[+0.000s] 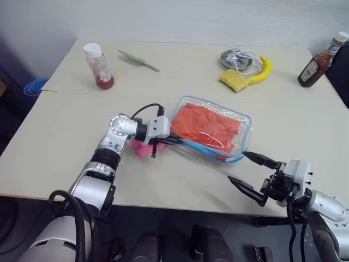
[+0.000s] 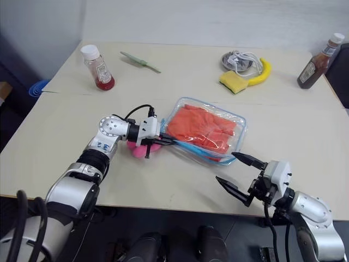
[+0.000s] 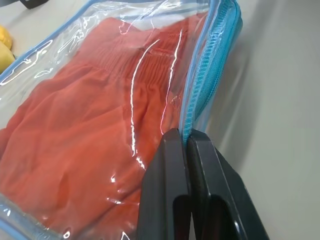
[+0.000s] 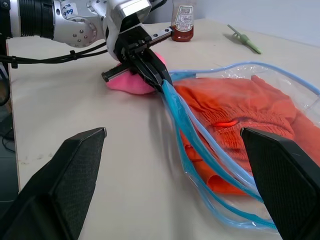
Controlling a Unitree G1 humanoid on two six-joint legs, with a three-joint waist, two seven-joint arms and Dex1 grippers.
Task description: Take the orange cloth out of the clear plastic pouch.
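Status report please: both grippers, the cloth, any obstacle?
Left gripper shut on clear plastic pouch trim. Right gripper open, beside pouch. Orange cloth inside. Pink lump under left gripper.

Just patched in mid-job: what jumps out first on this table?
The orange cloth glows inside the clear plastic pouch at mid-table. The left gripper is shut on the pouch's blue zipper edge, with a pink lump beside it. The right gripper hangs open at the near edge, short of the pouch's open side.
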